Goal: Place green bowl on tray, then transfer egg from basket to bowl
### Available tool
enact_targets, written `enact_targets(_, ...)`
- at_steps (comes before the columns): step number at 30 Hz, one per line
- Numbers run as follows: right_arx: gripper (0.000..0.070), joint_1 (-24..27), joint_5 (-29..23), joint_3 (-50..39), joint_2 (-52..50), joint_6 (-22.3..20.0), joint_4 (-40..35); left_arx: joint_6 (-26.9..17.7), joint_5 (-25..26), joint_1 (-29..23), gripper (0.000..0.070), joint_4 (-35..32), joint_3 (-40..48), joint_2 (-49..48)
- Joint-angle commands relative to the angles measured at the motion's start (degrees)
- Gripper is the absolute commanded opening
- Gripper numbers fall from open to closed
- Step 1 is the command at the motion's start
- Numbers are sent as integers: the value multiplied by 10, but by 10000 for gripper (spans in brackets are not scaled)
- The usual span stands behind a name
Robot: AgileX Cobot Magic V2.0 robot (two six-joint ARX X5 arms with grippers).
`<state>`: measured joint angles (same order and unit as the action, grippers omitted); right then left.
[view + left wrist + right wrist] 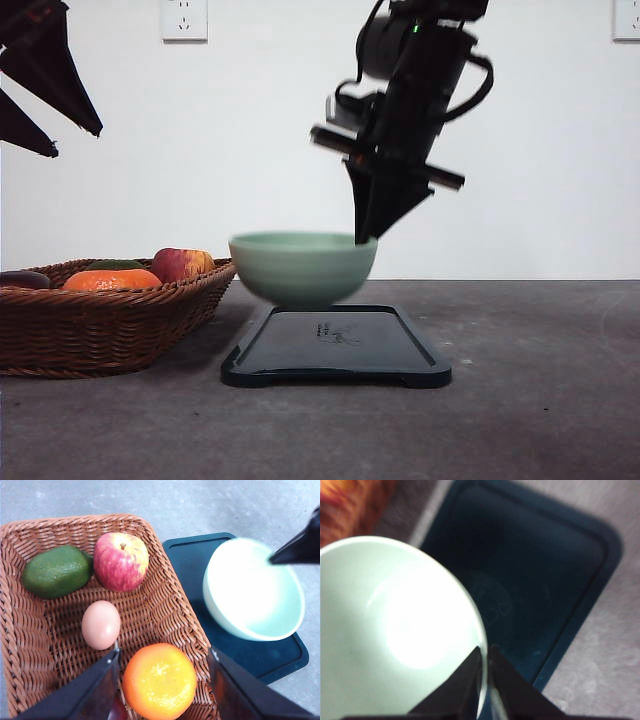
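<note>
Green bowl (303,265) over tray (336,347) on grey tabletop (540,400), white wall (540,150) behind

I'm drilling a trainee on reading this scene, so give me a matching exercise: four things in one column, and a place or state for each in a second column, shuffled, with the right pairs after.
Things:
1. green bowl
2. egg
3. left gripper
4. tray

Places or states:
A. lying in the basket between the apple and the orange
B. flat on the table, under the bowl
C. pinched at its rim by the right gripper
D. open, above the basket

Pairs: 1-C, 2-A, 3-D, 4-B
</note>
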<state>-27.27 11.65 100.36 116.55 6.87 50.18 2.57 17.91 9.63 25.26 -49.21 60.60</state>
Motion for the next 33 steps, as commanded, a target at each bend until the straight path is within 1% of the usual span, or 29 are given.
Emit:
enact_targets(1, 0, -1, -9, 14, 20, 9, -7, -4, 1, 2, 350, -4, -10, 5)
enact_targets(5, 0, 0, -41, 14, 33, 8, -7, -4, 1, 2, 350, -4, -10, 5)
enact_targets(9, 8, 1, -37, 14, 34, 6, -13, -4, 1, 2, 350, -4, -10, 5)
enact_targets(10, 30, 1, -35, 14, 34, 6, -14, -4, 1, 2, 350, -5, -10, 5)
enact_targets(13, 168, 1, -27, 14, 34, 6, -16, -4, 1, 2, 350, -4, -10, 5)
enact_targets(15, 225, 0, -27, 14, 34, 6, -19, -4, 1, 2, 350, -4, -10, 5)
enact_targets(18, 228, -1, -27, 20, 32, 6, -17, -4, 1, 2, 350, -4, -10, 5)
enact_targets(22, 227, 2, -31, 45, 13, 0, 28, -4, 1, 2, 350, -4, -10, 5)
enact_targets(25, 226, 2, -32, 43, -20, -3, 25, -4, 1, 2, 350, -7, -10, 5)
enact_targets(28, 225, -1, -32, 14, -62, -3, -6, -4, 1, 2, 350, -8, -10, 5)
enact_targets(33, 225, -4, -28, -107, -144, -3, -88, -4, 2, 2, 350, -9, -10, 5)
